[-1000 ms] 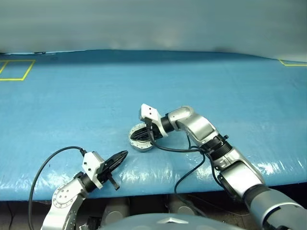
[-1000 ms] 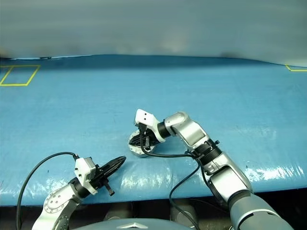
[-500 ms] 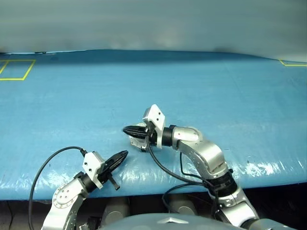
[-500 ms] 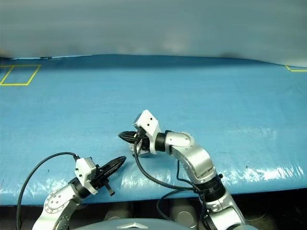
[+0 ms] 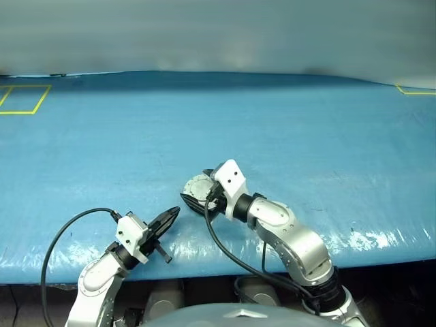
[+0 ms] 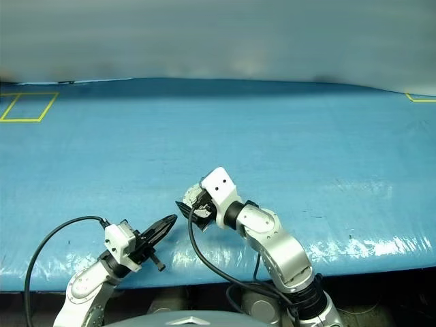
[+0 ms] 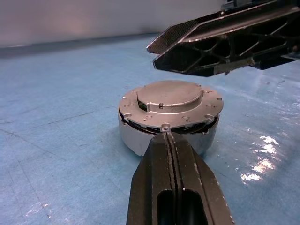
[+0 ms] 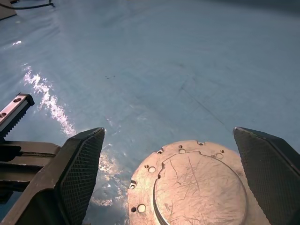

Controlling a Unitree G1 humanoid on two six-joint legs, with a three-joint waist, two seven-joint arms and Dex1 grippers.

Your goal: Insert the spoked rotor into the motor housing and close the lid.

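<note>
The motor housing (image 7: pixel 140 140) is a grey puck standing on the blue table (image 5: pixel 306 136), a little in from the front edge. The lid (image 7: pixel 169 99) lies flat on top of it, plain side up, with a thin dark gap under its rim; it also shows as lid (image 8: pixel 199 185). The spoked rotor is hidden. My right gripper (image 5: pixel 196 203) hovers open just over the housing's near side, one finger on each side of the lid and nothing between them. To the left, by the table's front edge, my left gripper (image 5: pixel 174 214) is shut and empty, its tip pointing at the housing's wall.
Yellow tape marks lie on the table at the far left (image 5: pixel 20 99) and the far right corner (image 5: pixel 415 88). A black cable (image 5: pixel 61 238) loops off my left wrist over the table's front edge (image 5: pixel 381 248).
My right gripper has risen a little over the housing and gone from shut to wide open, its wrist swinging round. The lid's top now shows. My left gripper has stayed put.
</note>
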